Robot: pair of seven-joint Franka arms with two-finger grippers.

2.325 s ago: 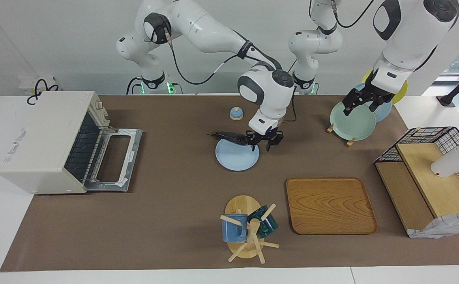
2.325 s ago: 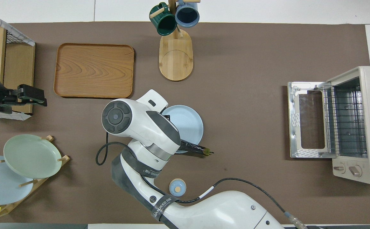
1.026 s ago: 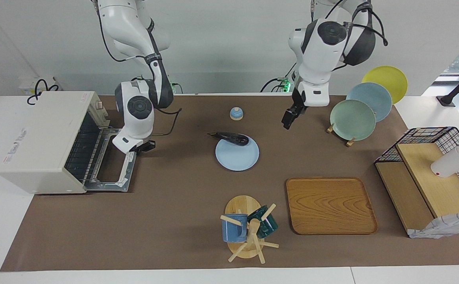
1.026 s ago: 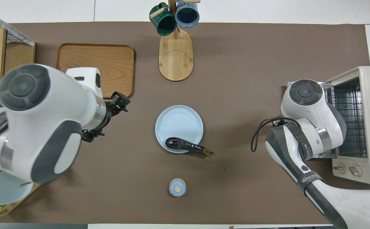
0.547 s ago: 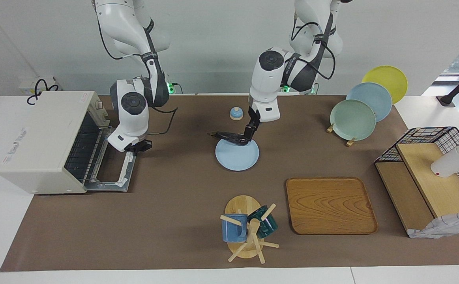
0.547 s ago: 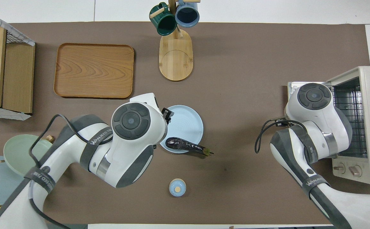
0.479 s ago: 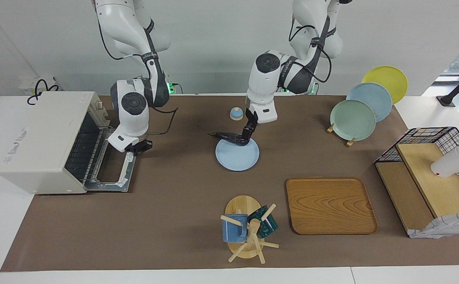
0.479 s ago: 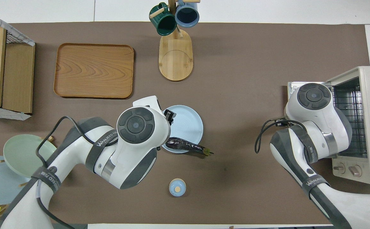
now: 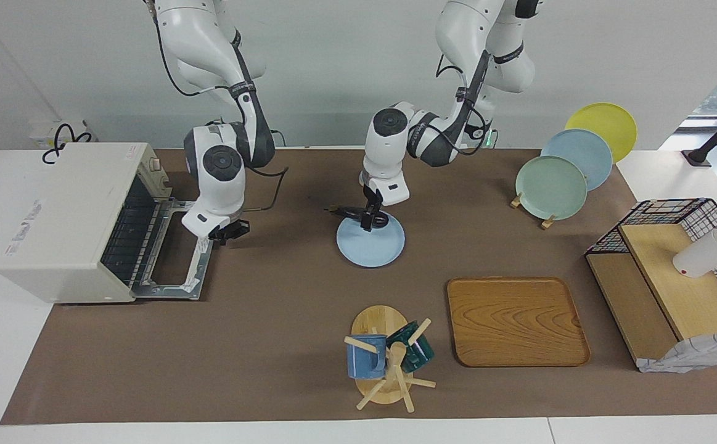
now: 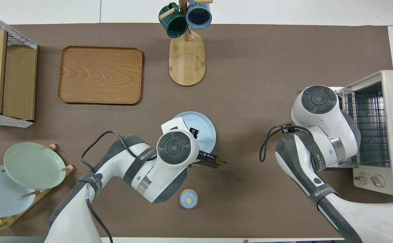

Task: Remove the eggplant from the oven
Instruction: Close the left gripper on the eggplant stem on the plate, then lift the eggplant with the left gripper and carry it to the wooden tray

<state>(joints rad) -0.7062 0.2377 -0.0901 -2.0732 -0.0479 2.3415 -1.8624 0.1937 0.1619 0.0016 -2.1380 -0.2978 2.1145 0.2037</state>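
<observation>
The eggplant point(image 9: 347, 213) lies on the edge of a light blue plate point(image 9: 373, 246) in the middle of the table, its stem end point(image 10: 213, 158) sticking out toward the oven. My left gripper point(image 9: 368, 221) is down at the eggplant's thick end, over the plate point(image 10: 203, 130); in the overhead view its hand hides most of the eggplant. The off-white oven point(image 9: 68, 216) stands at the right arm's end, its door point(image 9: 179, 246) folded down open and its rack bare. My right gripper point(image 9: 229, 233) hangs low over the door's free edge.
A small blue bell point(image 9: 368, 177) sits nearer to the robots than the plate. A mug tree point(image 9: 386, 357) and a wooden tray point(image 9: 515, 320) lie farther out. A plate rack point(image 9: 552, 185) and a wire shelf point(image 9: 666, 277) stand at the left arm's end.
My right gripper left the eggplant on the plate and moved to the oven door. My left arm swung to the eggplant and came down on it.
</observation>
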